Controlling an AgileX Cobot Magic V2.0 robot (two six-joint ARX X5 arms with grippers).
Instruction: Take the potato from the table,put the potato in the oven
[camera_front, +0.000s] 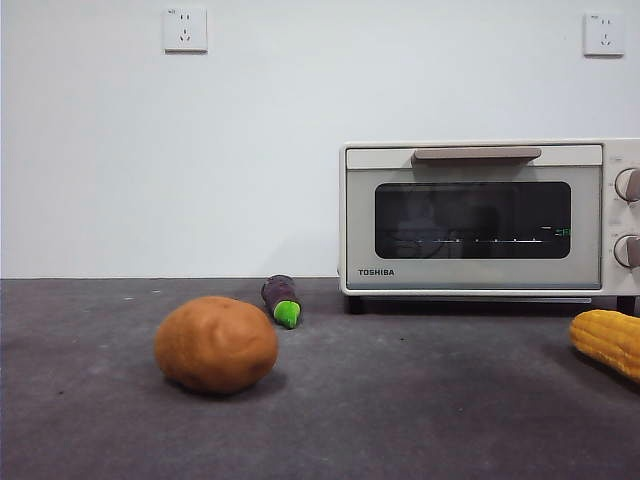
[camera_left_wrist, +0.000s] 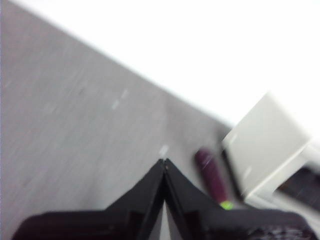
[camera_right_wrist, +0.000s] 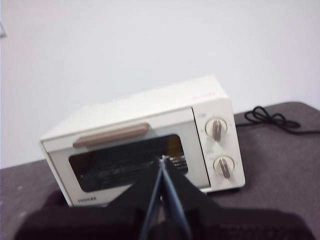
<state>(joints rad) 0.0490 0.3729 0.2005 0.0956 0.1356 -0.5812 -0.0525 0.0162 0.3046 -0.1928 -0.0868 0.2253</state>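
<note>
**Potato sitting free on the table, both grippers closed and away from it**

I am counting, left to right in the front view, one potato (camera_front: 216, 343), one small purple eggplant (camera_front: 281, 299), one oven (camera_front: 480, 217) and one corn cob (camera_front: 608, 342), all resting on the table (camera_front: 400, 410). The potato is showing as a large, rounded, orange-brown lump with smooth, faintly dimpled skin, lying near the camera, well apart from the oven, whose door is sitting closed. My left gripper (camera_left_wrist: 164, 162) is hovering with its jaws pressed together over bare table, the eggplant just beyond; the potato is not appearing there. My right gripper (camera_right_wrist: 162, 159) is likewise holding its jaws pressed together, facing the oven door, nowhere near the potato.
</note>
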